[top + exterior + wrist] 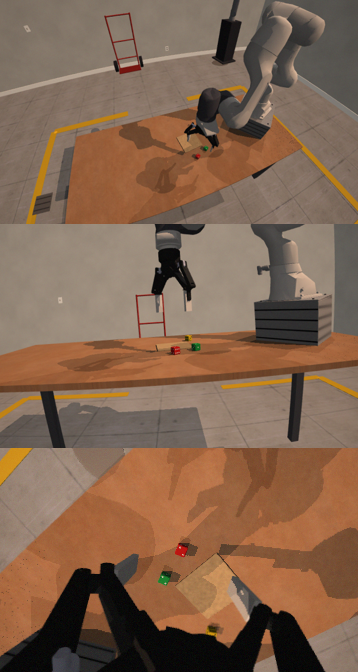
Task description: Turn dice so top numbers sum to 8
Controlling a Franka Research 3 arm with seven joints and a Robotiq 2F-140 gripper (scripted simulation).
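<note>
A tan square mat (pixel 189 142) lies flat on the wooden table; it also shows in the wrist view (pixel 210 585) and, edge-on, in the exterior view (pixel 171 345). A red die (pixel 197 156) (pixel 175 350) (pixel 181 550) and a green die (pixel 205 148) (pixel 195 346) (pixel 164 579) sit on the table just off the mat's edge. A yellow die (pixel 188 337) (pixel 213 630) sits on the table beyond the mat's far side, hidden by the arm in the top view. My gripper (pixel 172 303) (pixel 184 573) is open and empty, high above the mat.
The robot's grey ribbed base (pixel 293 319) stands on the table to the right of the dice. A red hand truck (pixel 122 43) and a black pillar (pixel 227 39) stand on the floor by the far wall.
</note>
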